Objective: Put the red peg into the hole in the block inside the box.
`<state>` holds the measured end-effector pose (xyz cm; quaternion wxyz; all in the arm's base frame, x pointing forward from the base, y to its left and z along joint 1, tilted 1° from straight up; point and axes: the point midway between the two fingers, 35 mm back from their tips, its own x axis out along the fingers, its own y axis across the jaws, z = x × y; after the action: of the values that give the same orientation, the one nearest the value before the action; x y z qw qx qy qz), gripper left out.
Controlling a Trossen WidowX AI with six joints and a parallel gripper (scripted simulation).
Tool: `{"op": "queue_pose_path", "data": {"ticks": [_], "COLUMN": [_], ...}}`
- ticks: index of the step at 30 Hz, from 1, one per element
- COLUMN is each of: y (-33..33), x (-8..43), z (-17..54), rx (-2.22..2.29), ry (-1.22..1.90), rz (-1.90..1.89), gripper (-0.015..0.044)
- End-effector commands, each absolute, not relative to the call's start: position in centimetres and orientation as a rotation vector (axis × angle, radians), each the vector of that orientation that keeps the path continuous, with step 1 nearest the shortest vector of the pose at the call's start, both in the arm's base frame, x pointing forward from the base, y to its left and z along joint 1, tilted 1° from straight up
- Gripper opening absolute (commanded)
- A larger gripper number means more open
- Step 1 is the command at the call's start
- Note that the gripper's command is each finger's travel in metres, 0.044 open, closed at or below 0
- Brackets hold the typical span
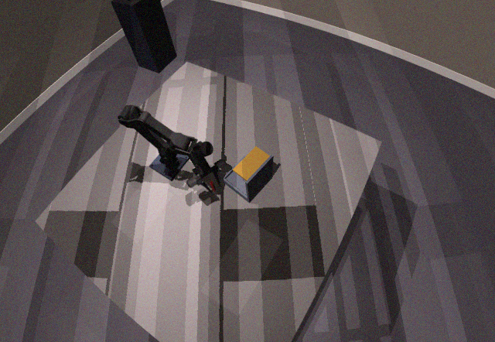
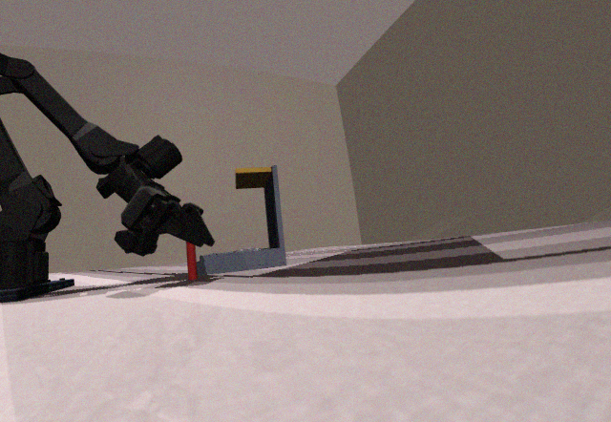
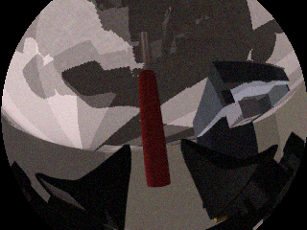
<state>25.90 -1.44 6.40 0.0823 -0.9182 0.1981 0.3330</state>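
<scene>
The red peg stands upright on the table just in front of the box. My gripper is partly open, tilted down toward the box, with its fingertips around the peg's top. In the wrist view the peg's upper end shows between the two fingers, with a gap on each side. The grey-blue box has its open front toward the peg. The block shows inside it; its hole cannot be made out.
The yellow-topped flat roof sticks out from the box's back wall, higher than the fingertips. The arm's base stands on the side of the peg away from the box. A large dark block hangs far behind.
</scene>
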Motion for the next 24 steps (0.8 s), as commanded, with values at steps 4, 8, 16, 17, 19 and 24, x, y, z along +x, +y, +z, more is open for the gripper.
{"op": "queue_pose_path", "data": {"ticks": [4,8,16,17,19,24], "y": [-1.54,-1.54,-1.46,-1.46,-1.46,-1.46], "x": [25.59,25.59,25.76,25.76,25.76,25.76], "z": [5.68,5.68,5.92,5.92,5.92,5.92], "rx": [-2.737,-2.737,-2.742,-2.742,-2.742,-2.742], "ry": [0.601,0.601,0.593,0.593,0.593,0.593], "rz": [1.001,1.001,0.999,0.999,0.999,0.999], "gripper": [0.022,0.022,0.003,0.0023,0.001,0.0]}}
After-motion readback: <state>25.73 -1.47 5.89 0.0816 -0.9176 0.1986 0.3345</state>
